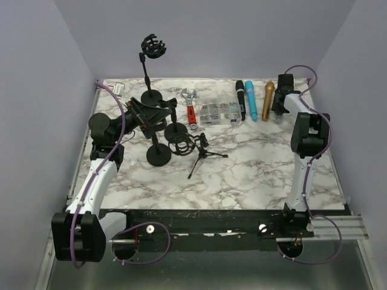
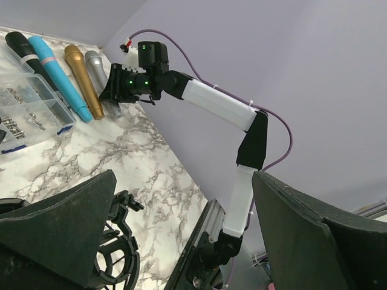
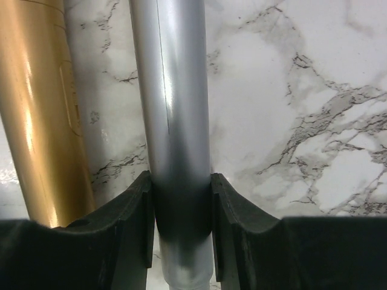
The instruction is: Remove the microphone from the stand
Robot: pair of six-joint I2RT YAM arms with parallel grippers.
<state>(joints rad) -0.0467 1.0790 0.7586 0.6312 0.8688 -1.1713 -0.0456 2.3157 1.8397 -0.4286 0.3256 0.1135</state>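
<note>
My right gripper [image 3: 180,187] is shut on a silver microphone [image 3: 172,103] that lies on the marble table beside a gold microphone [image 3: 36,115]. From above, the right gripper [image 1: 279,104] is at the back right and hides the silver microphone. The left wrist view shows the silver microphone [image 2: 97,67] under that gripper [image 2: 117,90]. A tall black stand [image 1: 147,72] with an empty clip [image 1: 153,47] stands at the back left. My left gripper [image 1: 160,112] is open and empty among the stands, its jaws [image 2: 181,211] wide apart above a black shock mount [image 2: 115,257].
Black [image 1: 240,99], blue [image 1: 251,100] and gold [image 1: 268,99] microphones lie in a row at the back. A clear parts box [image 1: 219,112] and a red-handled wrench [image 1: 191,109] lie left of them. Round stand bases [image 1: 159,157], a shock mount [image 1: 181,145] and a small tripod [image 1: 204,154] sit mid-table.
</note>
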